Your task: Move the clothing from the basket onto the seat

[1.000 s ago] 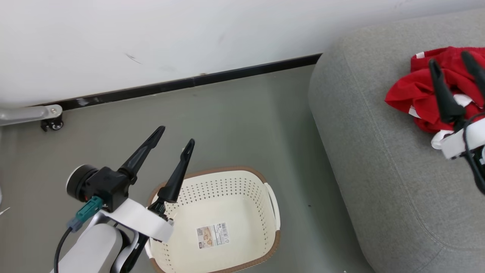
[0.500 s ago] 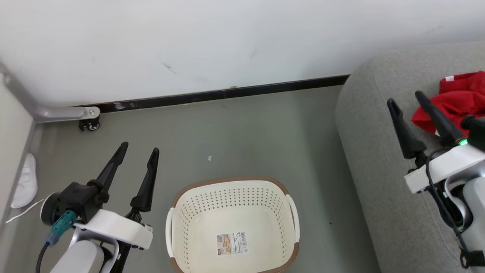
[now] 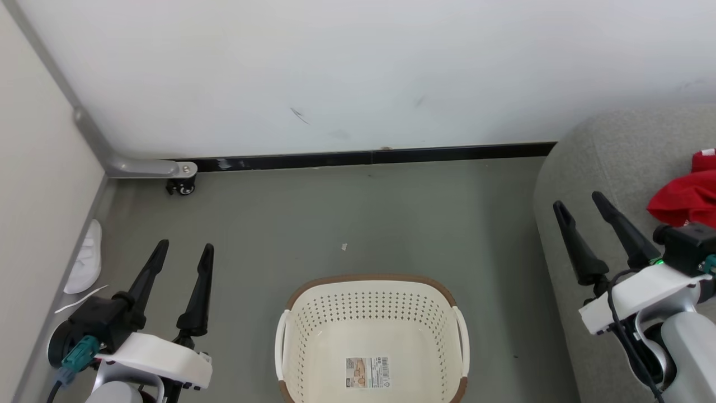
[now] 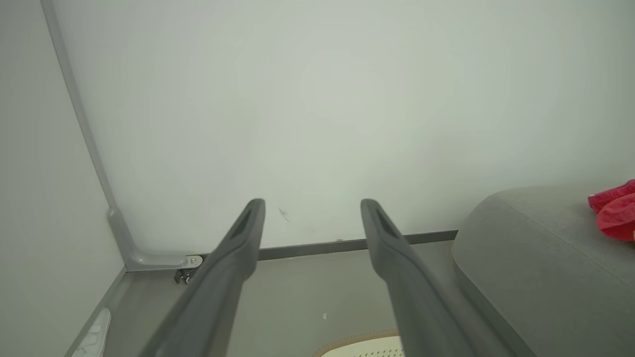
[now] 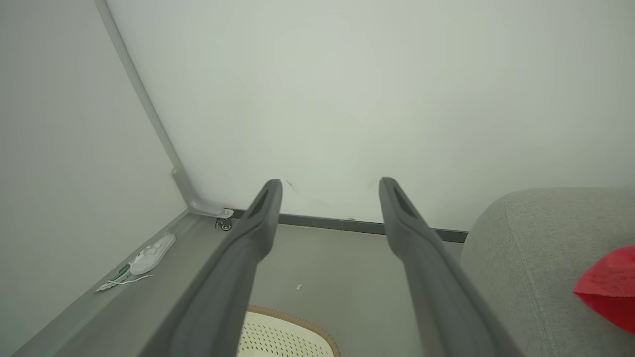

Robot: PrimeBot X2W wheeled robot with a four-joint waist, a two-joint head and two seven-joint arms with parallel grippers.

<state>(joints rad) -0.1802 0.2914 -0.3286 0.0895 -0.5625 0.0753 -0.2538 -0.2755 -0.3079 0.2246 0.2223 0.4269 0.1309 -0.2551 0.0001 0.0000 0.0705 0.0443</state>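
1. the left gripper point(image 3: 185, 246) hovers at the lower left of the head view, above the grey floor point(image 3: 358, 218). its two dark fingers are spread wide with nothing between them.
2. the right gripper point(image 3: 578, 200) stands at the right. in the head view its fingers show against the left edge of the seat point(image 3: 593, 168). they are likewise wide apart and hold nothing.
3. the clothing point(image 3: 685, 198) lies bunched on the seat at the far right edge of the head view, red with a bit of white at the top. it is near the right gripper but apart from its fingertips.
4. the basket point(image 3: 369, 278) rests upright on the floor between the two grippers, near the bottom of the head view and well apart from the clothing. a printed label point(image 3: 367, 372) shows on its bare bottom.
5. a white slipper point(image 3: 84, 266) lies on the floor by the left wall, near the left gripper. a small caster wheel point(image 3: 182, 187) sits under a grey metal foot, just beside the black baseboard point(image 3: 369, 158).
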